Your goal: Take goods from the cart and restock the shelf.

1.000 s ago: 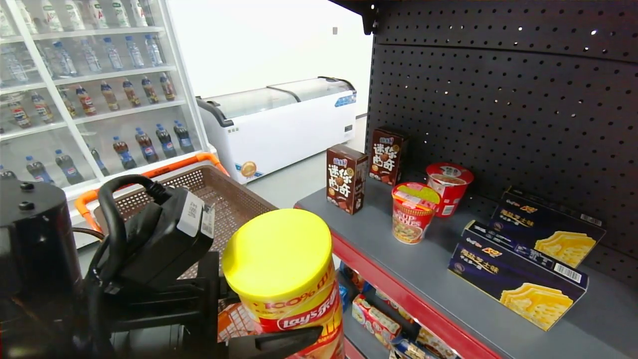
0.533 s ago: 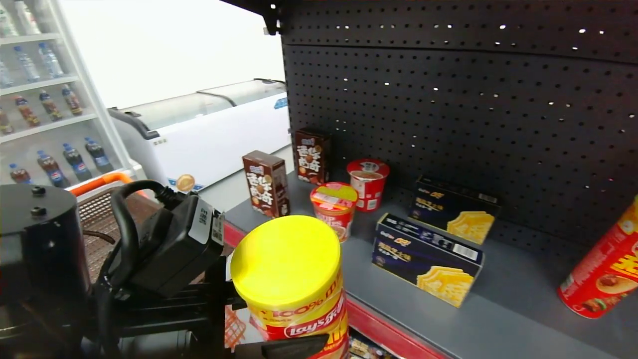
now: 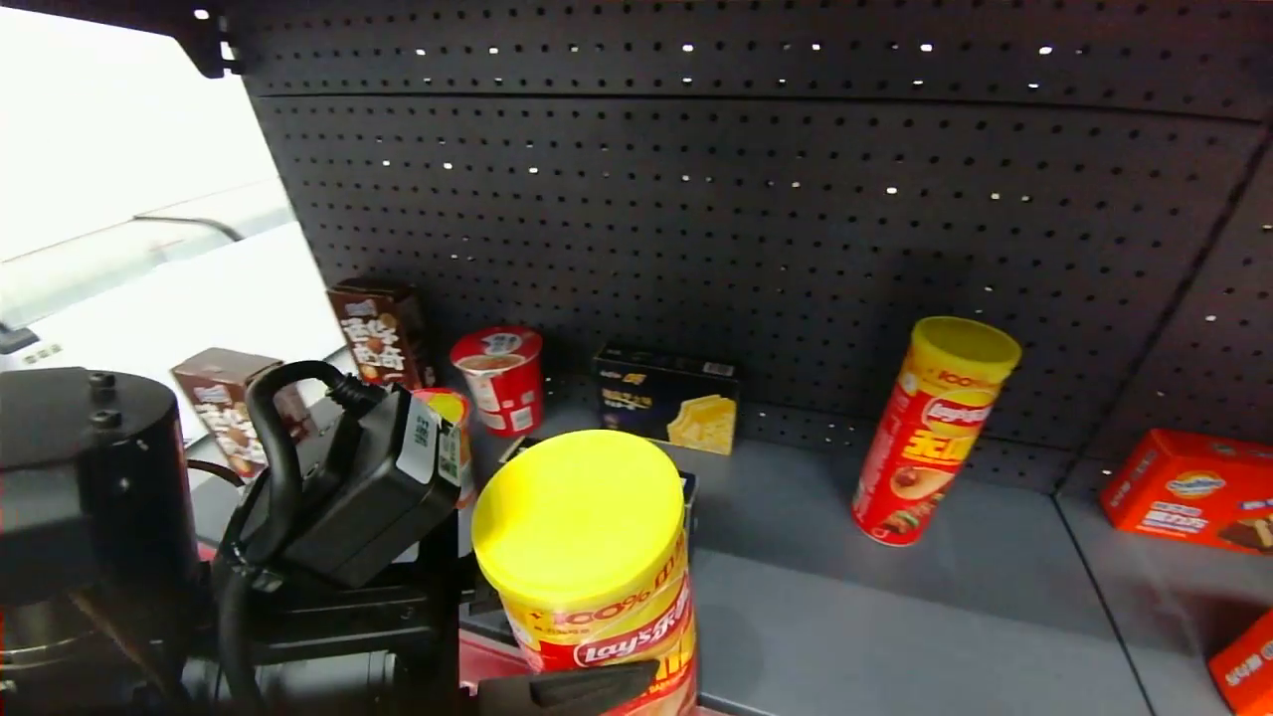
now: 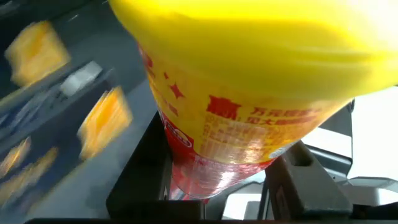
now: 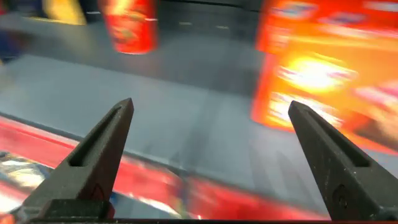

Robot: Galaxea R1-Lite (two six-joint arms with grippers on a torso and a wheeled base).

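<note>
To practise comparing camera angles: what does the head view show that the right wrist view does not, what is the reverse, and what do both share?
Head view's own: the left gripper shut on the yellow-lidded chip can, plus a red noodle cup and chocolate boxes by the pegboard.
Right wrist view's own: the right gripper, open, at the shelf's front.
Shared: the grey shelf, the upright red chip can and the orange boxes.
</note>
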